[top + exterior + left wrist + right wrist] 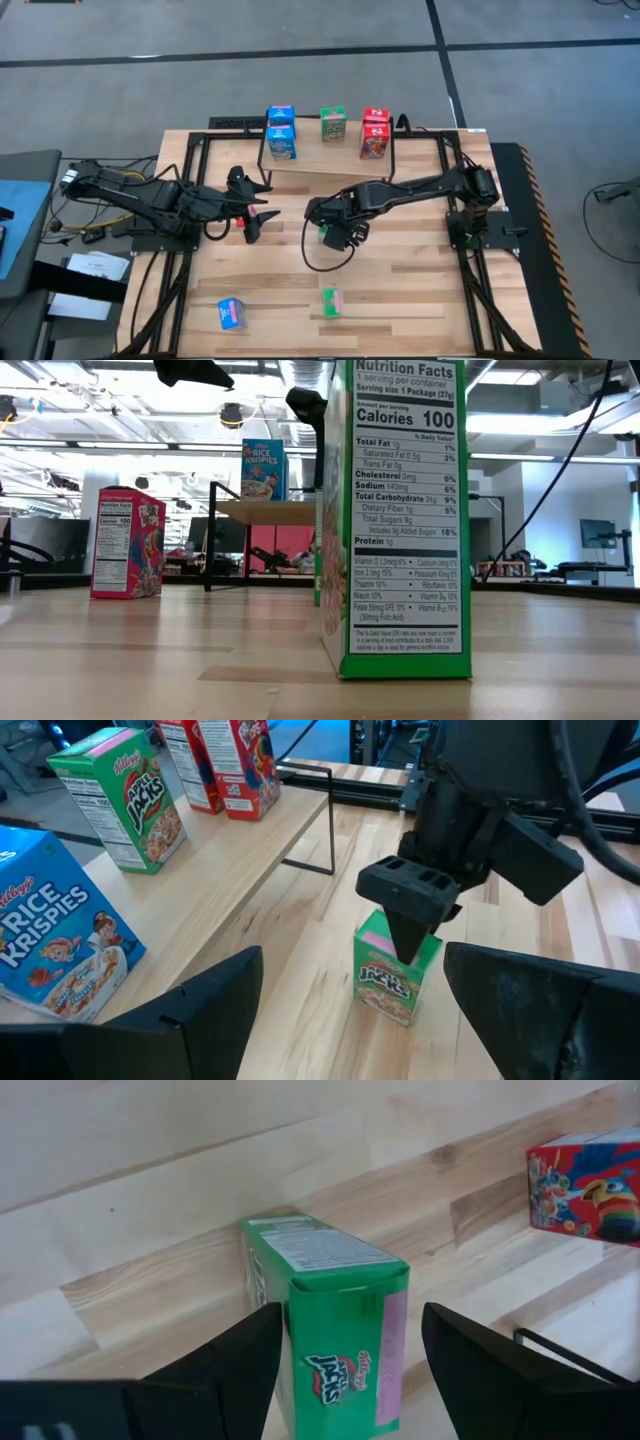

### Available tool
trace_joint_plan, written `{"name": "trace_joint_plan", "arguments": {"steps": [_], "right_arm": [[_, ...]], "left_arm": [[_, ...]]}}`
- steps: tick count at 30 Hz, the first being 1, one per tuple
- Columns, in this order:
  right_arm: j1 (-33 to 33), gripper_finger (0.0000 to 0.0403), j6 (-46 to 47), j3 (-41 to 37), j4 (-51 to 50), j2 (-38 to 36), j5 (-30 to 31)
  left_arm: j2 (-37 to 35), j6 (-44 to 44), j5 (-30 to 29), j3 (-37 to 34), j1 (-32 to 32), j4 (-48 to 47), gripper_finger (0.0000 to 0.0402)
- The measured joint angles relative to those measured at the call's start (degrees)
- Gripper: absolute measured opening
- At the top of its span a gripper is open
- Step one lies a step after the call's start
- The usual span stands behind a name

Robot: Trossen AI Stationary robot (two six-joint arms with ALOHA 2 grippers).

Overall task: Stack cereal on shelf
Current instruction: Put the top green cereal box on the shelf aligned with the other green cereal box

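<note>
Right gripper (pixel 335 233) parked mid-table, fingers straddled round upright green cereal box (pixel 395 968), not clearly pinched yet. Left gripper (pixel 262 213) held wide, nothing in it, just left of that. Shelf (pixel 330 165) at far edge loaded with blue (pixel 281 134), green (pixel 333 124), red boxes (pixel 375 135).

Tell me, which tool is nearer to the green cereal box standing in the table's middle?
Right. The right tool straddles the green cereal box, one finger on each side; the left tool is open beside it, apart.
</note>
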Motion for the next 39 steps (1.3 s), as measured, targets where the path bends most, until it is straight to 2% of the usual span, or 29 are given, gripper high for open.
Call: {"name": "trace_joint_plan", "arguments": {"steps": [10, 23, 39], "right_arm": [[-0.4, 0.0265, 0.2, -0.6, -0.2, 0.0, -1.8], [-0.4, 0.0265, 9.1, -0.6, 4.7, 0.0, -1.8], [-0.4, 0.0265, 9.2, -0.6, 3.1, 0.0, -2.1]], "left_arm": [[0.0, 0.0, 0.0, 0.0, 0.0, 0.0, 0.0303], [0.0, 0.0, 0.0, 0.0, 0.0, 0.0, 0.0303], [0.0, 0.0, 0.0, 0.0, 0.0, -0.1, 0.0303]]}}
